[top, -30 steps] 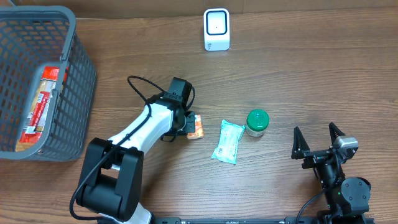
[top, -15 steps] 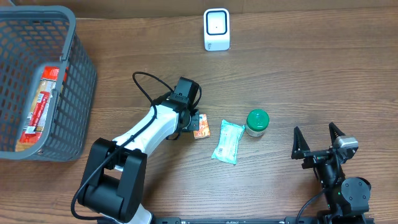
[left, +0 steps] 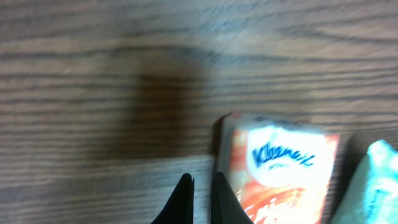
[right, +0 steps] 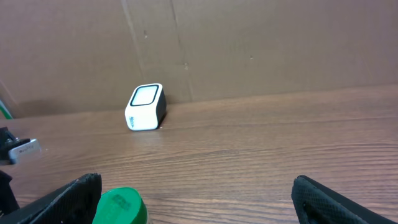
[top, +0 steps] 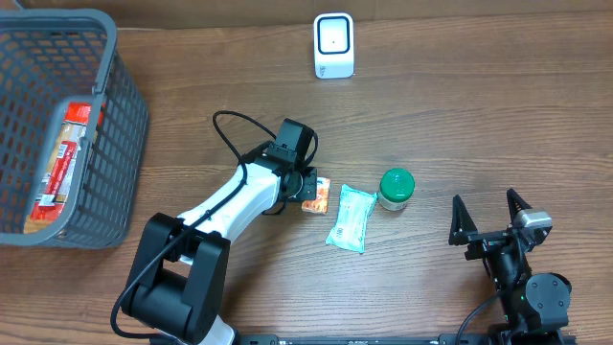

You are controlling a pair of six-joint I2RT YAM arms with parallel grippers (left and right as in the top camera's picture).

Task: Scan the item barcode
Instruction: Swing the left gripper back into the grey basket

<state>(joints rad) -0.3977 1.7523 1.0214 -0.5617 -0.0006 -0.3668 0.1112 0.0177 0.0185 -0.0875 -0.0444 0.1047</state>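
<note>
My right claw (top: pixel 483 197) sits nearest, at the front edge of the desk (top: pixel 479 115), jaws spread wide with nothing between them. Ahead lie three loose items in a row: one green-lidded jar (top: pixel 396 187), one teal packet (top: pixel 351 218) just beside it, and one orange Kleenex pack (left: pixel 280 165) flat on the wood. My left claw (left: pixel 203 198) is pinched shut at that pack's edge, one finger against it; whether it grips the wrapper I cannot tell. Off left stands one grey basket (top: pixel 129 134) with one red packet (top: pixel 59 163) inside. Farthest, one white scanner (top: pixel 333 45) stands well apart from the pack.
</note>
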